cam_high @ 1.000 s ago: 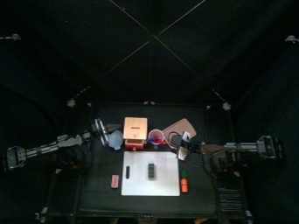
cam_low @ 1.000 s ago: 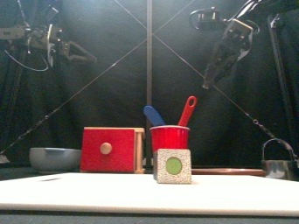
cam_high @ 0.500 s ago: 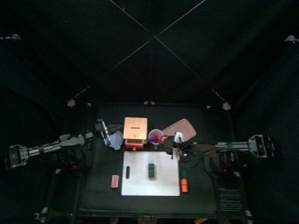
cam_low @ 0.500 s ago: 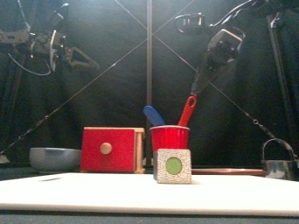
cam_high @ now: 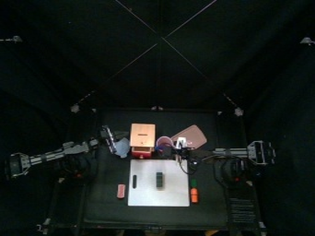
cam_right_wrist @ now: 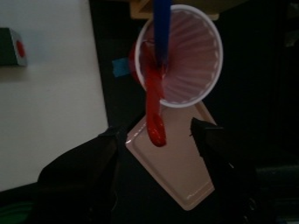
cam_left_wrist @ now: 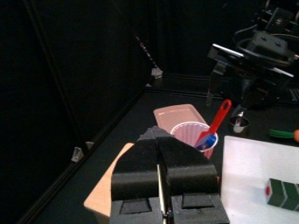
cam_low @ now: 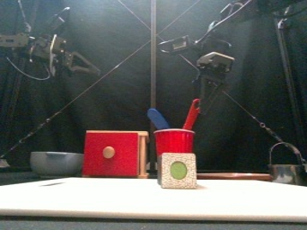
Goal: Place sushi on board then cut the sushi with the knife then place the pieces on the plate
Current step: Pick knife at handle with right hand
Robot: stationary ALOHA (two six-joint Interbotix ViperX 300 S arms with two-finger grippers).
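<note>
Sushi roll [cam_low: 178, 169], a speckled white face with a green centre, stands mid white board [cam_low: 72, 193]. Right fingers [cam_low: 206, 90] are spread, apparently straddling the red knife [cam_low: 192, 114]. Left fingers [cam_left_wrist: 160, 171] are pressed together.

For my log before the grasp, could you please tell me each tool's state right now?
Left tool: closed, holding nothing.
Right tool: open, at the red knife, not gripping.

**No lettering to read**

No word, number, brand or sign can be read on anything on the table. The round red plastic cup [cam_low: 174, 142], the pale wooden box with a red drawer front [cam_low: 115, 154], the flat white cutting board [cam_low: 132, 198] and the dark green toy sushi block [cam_low: 179, 169] show no lettering.
</note>
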